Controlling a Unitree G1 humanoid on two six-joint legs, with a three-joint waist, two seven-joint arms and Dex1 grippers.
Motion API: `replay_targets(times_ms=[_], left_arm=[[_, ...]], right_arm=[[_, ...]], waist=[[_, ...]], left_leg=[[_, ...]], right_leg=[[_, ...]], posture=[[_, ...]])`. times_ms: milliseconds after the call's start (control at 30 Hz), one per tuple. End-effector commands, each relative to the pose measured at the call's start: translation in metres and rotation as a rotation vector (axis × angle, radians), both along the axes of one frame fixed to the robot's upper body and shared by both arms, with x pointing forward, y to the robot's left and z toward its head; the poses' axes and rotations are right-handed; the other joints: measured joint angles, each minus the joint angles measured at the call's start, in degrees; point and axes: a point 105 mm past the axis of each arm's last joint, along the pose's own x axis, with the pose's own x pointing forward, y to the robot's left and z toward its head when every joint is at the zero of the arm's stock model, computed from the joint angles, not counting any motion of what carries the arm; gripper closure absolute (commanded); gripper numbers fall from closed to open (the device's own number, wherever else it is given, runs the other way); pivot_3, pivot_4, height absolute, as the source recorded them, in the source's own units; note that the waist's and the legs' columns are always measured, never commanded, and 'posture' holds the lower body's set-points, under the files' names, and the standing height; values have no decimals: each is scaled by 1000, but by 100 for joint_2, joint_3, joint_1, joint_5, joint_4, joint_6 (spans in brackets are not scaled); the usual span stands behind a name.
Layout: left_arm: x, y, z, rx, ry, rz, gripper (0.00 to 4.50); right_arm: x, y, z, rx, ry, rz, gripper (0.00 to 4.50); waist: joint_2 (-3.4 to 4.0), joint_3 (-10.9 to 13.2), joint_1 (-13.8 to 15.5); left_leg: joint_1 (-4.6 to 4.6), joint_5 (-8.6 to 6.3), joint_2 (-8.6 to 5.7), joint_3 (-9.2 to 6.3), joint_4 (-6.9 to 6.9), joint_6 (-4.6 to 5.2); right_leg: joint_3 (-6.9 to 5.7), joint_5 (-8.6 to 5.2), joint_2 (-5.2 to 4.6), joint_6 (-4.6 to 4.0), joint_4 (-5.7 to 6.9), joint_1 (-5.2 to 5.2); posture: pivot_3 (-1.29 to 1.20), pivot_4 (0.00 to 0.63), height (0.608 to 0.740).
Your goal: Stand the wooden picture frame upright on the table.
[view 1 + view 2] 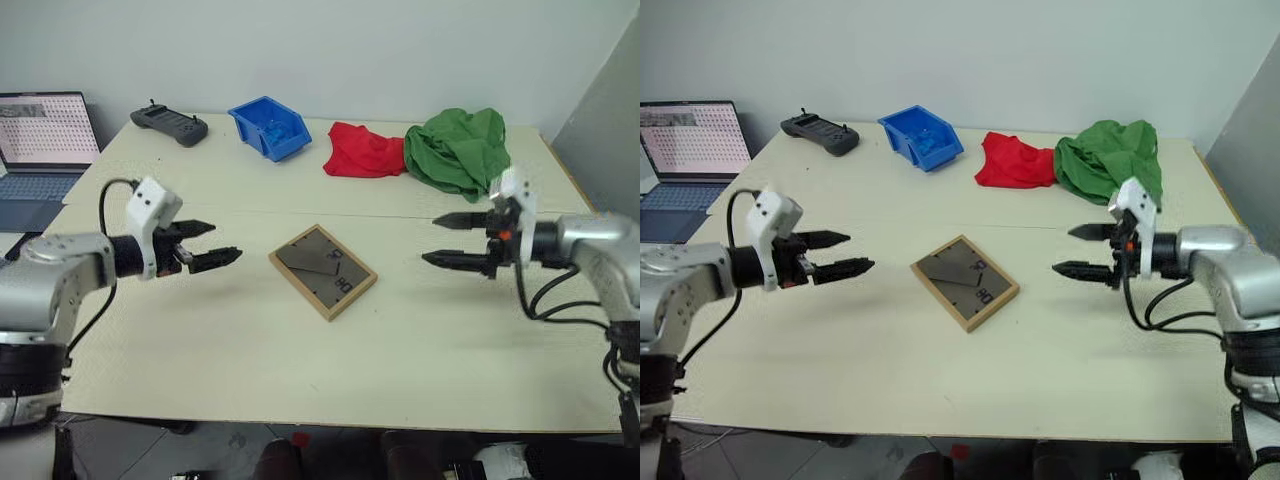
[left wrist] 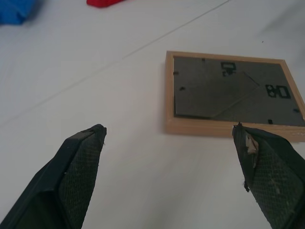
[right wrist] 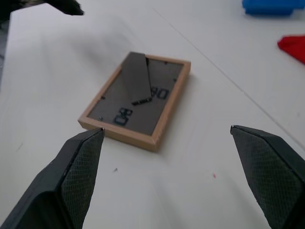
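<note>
1. The surface [image 1: 420, 340] carries the wooden picture frame [image 1: 323, 270] face down at its centre, back board up.
2. Left tool [image 1: 205, 253] at nine o'clock and right tool [image 1: 452, 241] at three o'clock hang spread wide, empty.
3. The frame looks light, stiff and thin; pinch its long edges.

The wooden picture frame [image 3: 137, 98] back board bears small marks, some legible.
</note>
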Motion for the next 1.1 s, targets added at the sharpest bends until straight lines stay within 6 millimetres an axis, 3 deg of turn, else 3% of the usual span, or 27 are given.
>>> replay_targets(times_ms=[33,333,400,500,800,1033,1100], left_arm=[[-1,0,-4,66,-10,-26,0],[0,-2,-1,35,-35,-20,0],[2,3,-1,30,-52,3,350],[7,2,-13,-5,-64,52,931],[13,-28,-65,-30,-48,122,2929],[29,-49,-87,-39,-69,165,4431],[37,-52,-94,-26,-67,166,4431]], right_arm=[[3,2,-4,-34,14,47,8],[18,8,-8,-53,-20,46,8],[27,10,-12,-64,-49,14,0],[46,13,-26,-71,-74,-73,479],[78,52,-76,-127,-178,-220,2759],[67,74,-98,-157,-186,-181,4423],[58,80,-100,-159,-175,-136,4423]], waist=[[0,0,-1],[2,3,0],[2,3,1],[3,3,-7],[3,1,-13],[3,0,12],[3,0,12]], left_leg=[[-1,0,0,1,0,0],[-12,0,2,3,6,0],[-12,0,1,4,6,0],[-9,0,1,5,7,0],[-13,2,2,7,11,-1],[-13,2,0,7,17,-2],[-12,2,-1,6,21,-2]], right_leg=[[1,0,0,0,0,0],[3,0,0,0,10,-15],[3,0,-1,0,11,-15],[4,0,-1,0,13,-15],[6,1,-3,-1,20,-19],[5,1,-6,-1,30,-18],[4,1,-6,-1,35,-17]], posture=[[0,150,740],[0,150,740],[0,150,740],[0,150,740],[0,150,740],[0,150,740],[0,150,740]])
